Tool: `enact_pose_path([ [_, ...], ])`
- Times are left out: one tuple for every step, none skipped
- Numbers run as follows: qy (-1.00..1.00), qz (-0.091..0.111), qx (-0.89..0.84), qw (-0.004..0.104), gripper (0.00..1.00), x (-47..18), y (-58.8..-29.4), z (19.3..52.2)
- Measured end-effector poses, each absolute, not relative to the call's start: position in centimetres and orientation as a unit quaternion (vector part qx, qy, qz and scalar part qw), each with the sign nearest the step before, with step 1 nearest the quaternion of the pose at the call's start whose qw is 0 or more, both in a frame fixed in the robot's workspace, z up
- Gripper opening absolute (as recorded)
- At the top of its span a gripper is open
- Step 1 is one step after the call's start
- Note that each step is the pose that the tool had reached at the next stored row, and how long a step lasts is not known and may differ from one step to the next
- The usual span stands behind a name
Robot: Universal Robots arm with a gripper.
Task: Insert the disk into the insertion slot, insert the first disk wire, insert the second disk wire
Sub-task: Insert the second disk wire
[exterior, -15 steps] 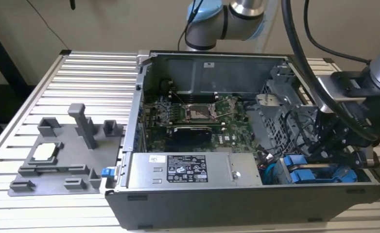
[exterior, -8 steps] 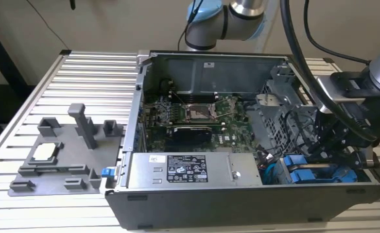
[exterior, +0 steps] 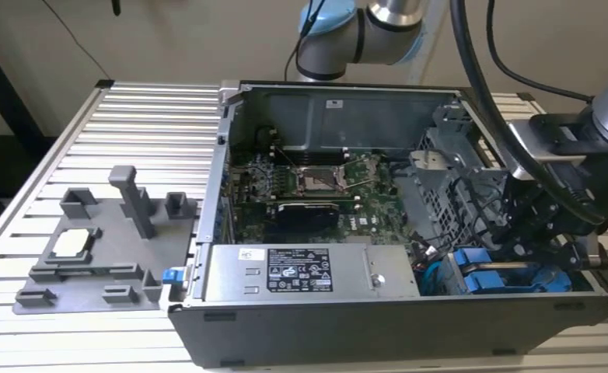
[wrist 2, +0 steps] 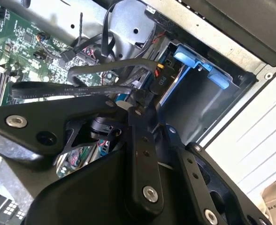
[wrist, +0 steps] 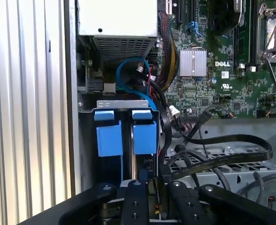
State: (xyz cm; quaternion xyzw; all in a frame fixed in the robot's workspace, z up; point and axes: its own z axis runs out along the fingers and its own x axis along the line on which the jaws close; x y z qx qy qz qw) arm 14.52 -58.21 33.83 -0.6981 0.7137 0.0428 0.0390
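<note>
Where it sits in the insertion slot (wrist: 124,105), the disk (wrist: 145,136), bright blue carrier, tool (wrist 2: 137,104) clamping a black wire connector (wrist 2: 157,79).

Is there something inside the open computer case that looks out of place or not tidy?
Mostly tidy. The flat black ribbon cable arcs loosely above the grey sheet-metal drive cage instead of lying routed, beside a tangle of black wires. The bright blue plastic carrier brackets sit straight, side by side.
</note>
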Motion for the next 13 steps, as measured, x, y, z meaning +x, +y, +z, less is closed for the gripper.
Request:
enact_pose_path([
  [0.714, 0.043, -0.698, 0.038, 0.24, 14.5, -58.2, 34.0],
  [0.714, 0.044, -0.698, 0.038, 0.24, 14.5, -58.2, 34.1],
  [0.714, 0.045, -0.698, 0.037, 0.24, 14.5, -58.2, 34.3],
  [0.714, 0.045, -0.698, 0.036, 0.24, 14.5, -58.2, 34.4],
  [0.714, 0.046, -0.698, 0.036, 0.24, 14.5, -58.2, 34.5],
  [0.714, 0.047, -0.698, 0.035, 0.24, 14.5, -58.2, 34.7],
  [0.714, 0.048, -0.698, 0.034, 0.24, 14.5, -58.2, 34.9],
  [0.714, 0.049, -0.698, 0.033, 0.24, 14.5, -58.2, 35.1],
  [0.714, 0.049, -0.698, 0.032, 0.24, 14.5, -58.2, 35.3],
  [0.714, 0.05, -0.698, 0.031, 0.24, 14.5, -58.2, 35.5],
  [0.714, 0.051, -0.698, 0.031, 0.24, 14.5, -58.2, 35.8],
  [0.714, 0.052, -0.697, 0.03, 0.24, 14.5, -58.2, 36.1],
  [0.714, 0.052, -0.697, 0.029, 0.24, 14.5, -58.2, 36.3],
])
